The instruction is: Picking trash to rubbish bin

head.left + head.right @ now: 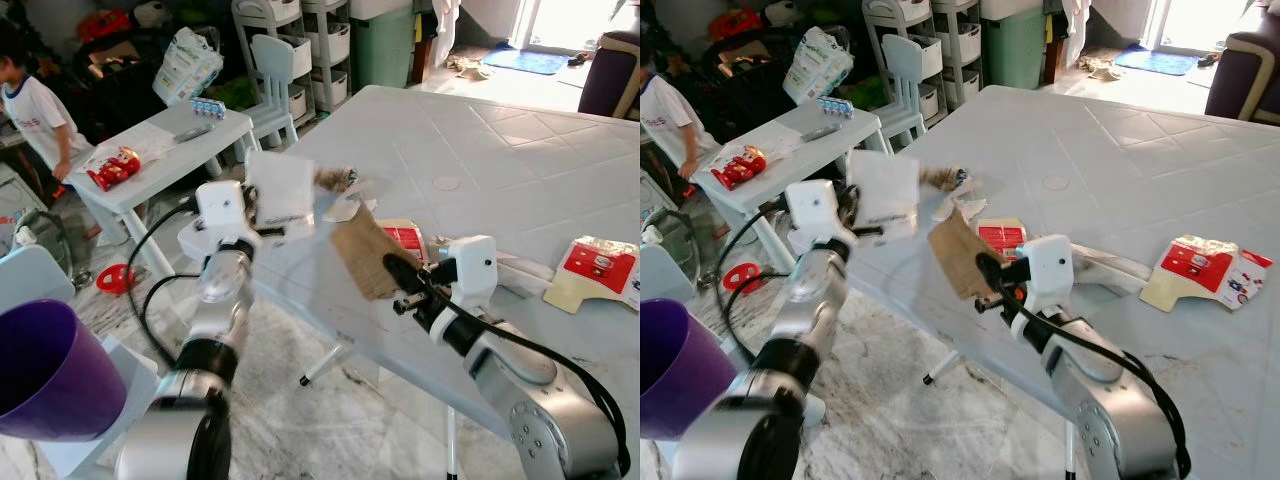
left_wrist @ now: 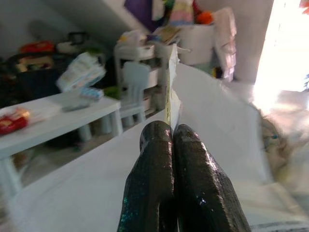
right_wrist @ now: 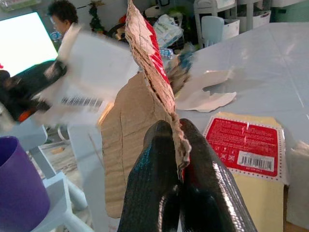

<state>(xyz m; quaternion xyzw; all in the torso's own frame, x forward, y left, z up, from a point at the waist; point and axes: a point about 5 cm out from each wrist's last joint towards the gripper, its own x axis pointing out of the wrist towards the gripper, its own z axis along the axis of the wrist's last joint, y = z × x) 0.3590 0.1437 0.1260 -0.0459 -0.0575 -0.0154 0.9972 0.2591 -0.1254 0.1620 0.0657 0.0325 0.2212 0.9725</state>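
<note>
**Both grippers holding trash at the table edge**

Nearest, low on the robot's left: purple bin (image 1: pixel 45 370), open mouth facing up, on a light-blue child's chair beside the left arm.

Right gripper (image 1: pixel 400 275) is clenched on a torn piece of brown cardboard (image 1: pixel 362 252), held off the near edge of the big white table (image 1: pixel 500 150). In the right wrist view the two black fingers (image 3: pixel 159 179) pinch the cardboard's ragged edge, a red printed layer showing along it.

Left gripper (image 1: pixel 268 228) is clamped on a white sheet (image 1: pixel 282 188), blurred, raised over the table's near left corner. In the left wrist view the fingers (image 2: pixel 154 179) are pressed together with the sheet's edge between them.

On the table just past the cardboard: a flat red-and-yellow pack (image 3: pixel 244 150) with a barcode, a torn white scrap (image 3: pixel 205 96), a crumpled wrapper (image 1: pixel 335 180). Well to the right, another red-and-yellow packet (image 1: pixel 595 270).

Farther left: small white table (image 1: pixel 170 150) with a red toy (image 1: pixel 112 168); a person in a white shirt (image 1: pixel 35 115) beside it. Behind, a child's chair (image 1: pixel 272 75) and drawer shelves (image 1: pixel 325 45).
</note>
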